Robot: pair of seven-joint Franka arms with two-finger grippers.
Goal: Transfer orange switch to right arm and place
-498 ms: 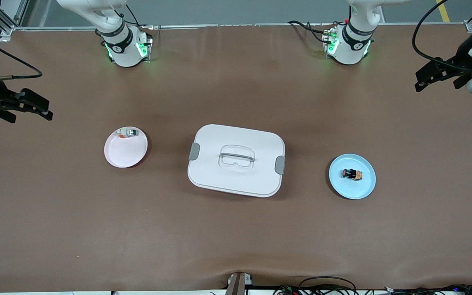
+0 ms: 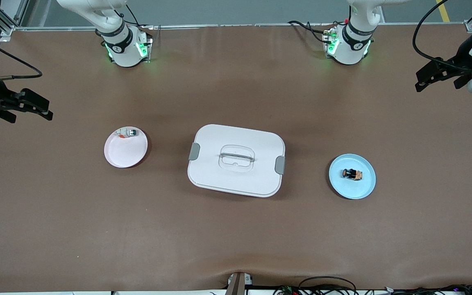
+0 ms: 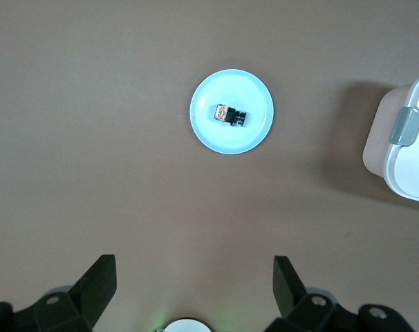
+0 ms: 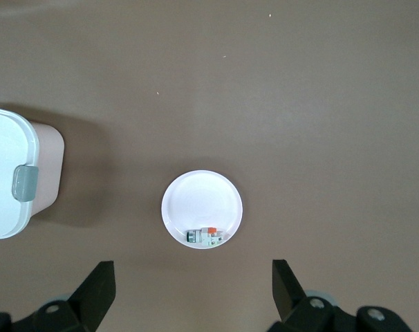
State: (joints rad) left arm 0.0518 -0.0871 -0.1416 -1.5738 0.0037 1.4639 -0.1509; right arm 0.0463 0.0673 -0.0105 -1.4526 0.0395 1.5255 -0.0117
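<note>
The orange switch (image 2: 352, 174) lies on its side on a small blue plate (image 2: 352, 191) toward the left arm's end of the table. In the left wrist view the switch (image 3: 229, 115) and plate (image 3: 231, 140) show well ahead of my left gripper (image 3: 194, 283). That left gripper (image 2: 436, 85) is open and empty, high over bare table at its end. My right gripper (image 2: 31, 117) is open and empty, over bare table at the right arm's end. It also shows in the right wrist view (image 4: 193, 283).
A white lidded box (image 2: 236, 159) with grey clips stands mid-table. A pale pink plate (image 2: 124, 153) toward the right arm's end holds a small silver-grey part (image 2: 128, 132) with red and green bits; the right wrist view shows this plate (image 4: 202, 197) too.
Nothing has moved.
</note>
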